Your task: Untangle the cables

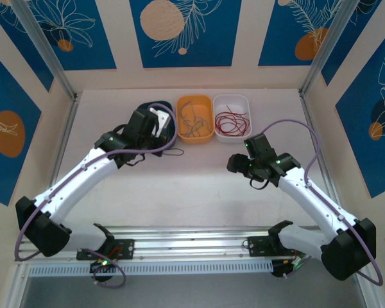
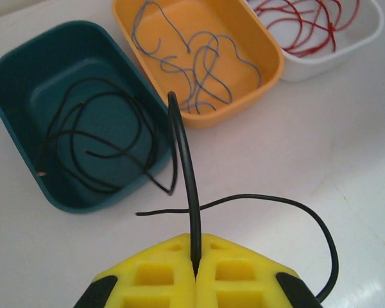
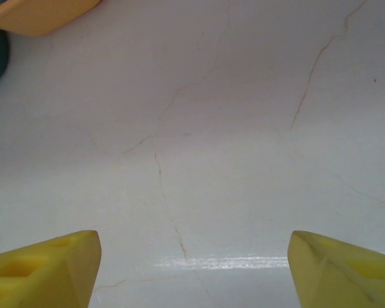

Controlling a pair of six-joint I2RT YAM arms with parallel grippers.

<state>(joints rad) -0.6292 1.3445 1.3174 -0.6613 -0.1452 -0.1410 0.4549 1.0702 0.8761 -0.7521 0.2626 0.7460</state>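
With left jaws clamped on the black cable and right jaws apart and empty, lift the cable into the teal bin at ten o'clock.

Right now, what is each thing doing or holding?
left gripper, shut on a black cable
right gripper, open, empty
teal bin, holds coiled black cables
orange bin, holds blue-grey cables
white bin, holds red cables
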